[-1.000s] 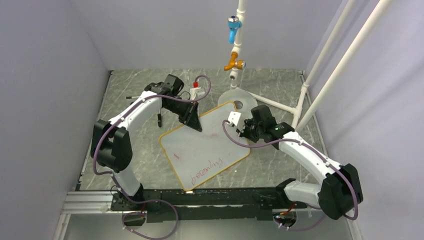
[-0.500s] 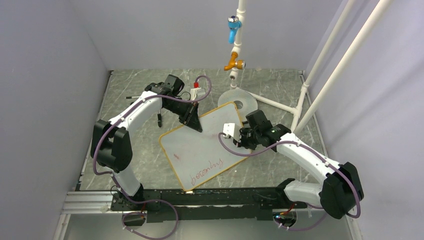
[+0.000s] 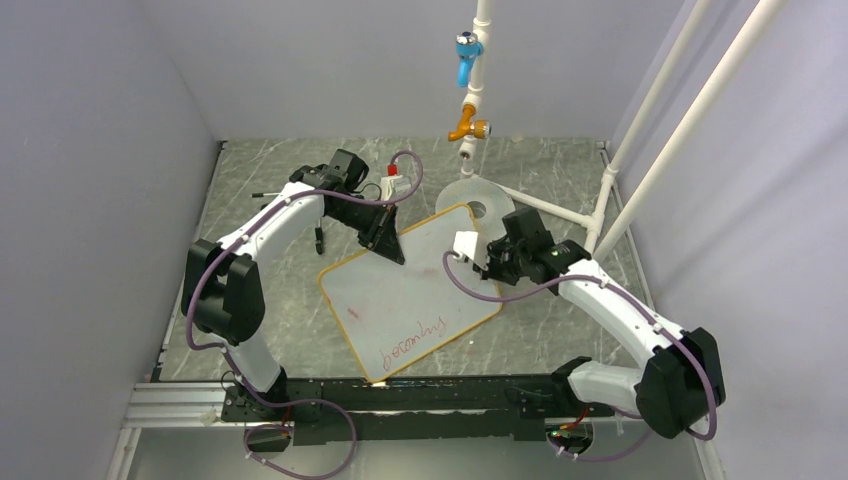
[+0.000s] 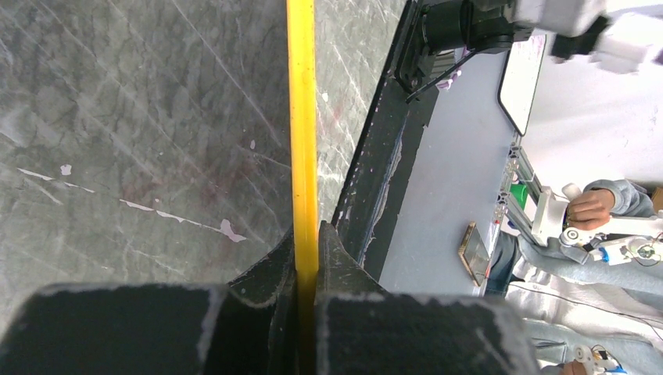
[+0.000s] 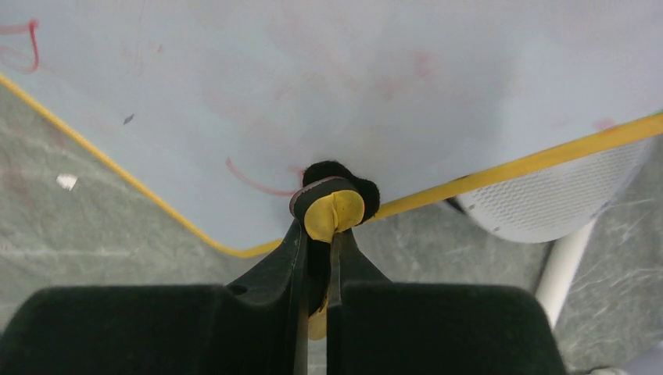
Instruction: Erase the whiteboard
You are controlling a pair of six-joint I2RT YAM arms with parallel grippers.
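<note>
The whiteboard (image 3: 400,280) lies slanted on the table, with a thin yellow-orange frame, red handwriting (image 3: 408,338) near its front edge and faint red smudges elsewhere. My left gripper (image 3: 388,248) is shut on the board's far-left rim. In the left wrist view the yellow frame (image 4: 301,117) runs straight into the closed left gripper (image 4: 306,234). My right gripper (image 3: 487,262) is at the board's right edge, shut on a small yellow-and-black eraser pad (image 5: 335,207). The pad presses on the white surface (image 5: 352,78) beside a short red stroke (image 5: 254,178). In the right wrist view the right gripper (image 5: 317,234) pinches the pad.
A round grey disc (image 3: 478,203) sits just behind the board, partly under its far corner, and shows as a perforated disc (image 5: 563,195) in the right wrist view. White pipes with a blue valve (image 3: 466,55) and an orange valve (image 3: 466,127) rise behind. A dark pen (image 3: 318,238) lies left.
The right gripper slid the eraser pad left and nearer across the board, then back toward the right edge. The left arm and the board have not moved.
</note>
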